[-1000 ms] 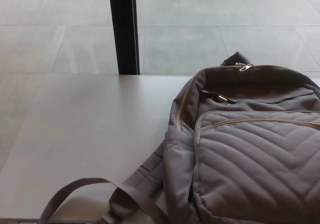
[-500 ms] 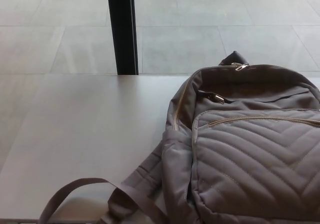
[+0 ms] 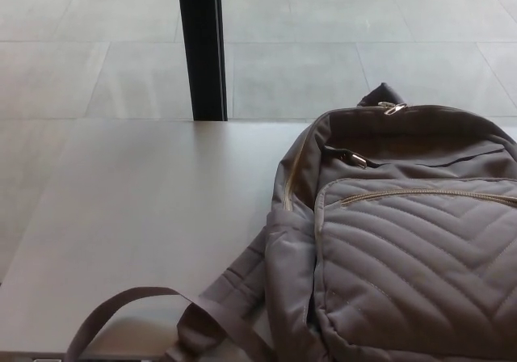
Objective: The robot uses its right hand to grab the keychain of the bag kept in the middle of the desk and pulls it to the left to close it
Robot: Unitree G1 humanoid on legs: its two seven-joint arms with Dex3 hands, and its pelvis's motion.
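Note:
A grey quilted backpack (image 3: pixel 404 241) lies on the pale desk (image 3: pixel 145 216), filling the right half of the head view. A metal zipper pull (image 3: pixel 355 159) sits at the left end of a dark zipper slit across its upper front. A second metal pull (image 3: pixel 393 107) shows at the bag's top edge. A zipper (image 3: pixel 428 193) with gold teeth runs along the quilted front pocket. One shoulder strap (image 3: pixel 137 305) loops out toward the lower left. Neither of my hands appears in the view.
A black vertical post (image 3: pixel 203 47) stands beyond the desk's far edge, with grey floor tiles (image 3: pixel 89 47) behind it. The desk's near edge runs along the bottom left of the picture.
Only the camera has shifted slightly, right and then back left; the bag and strap lie as before.

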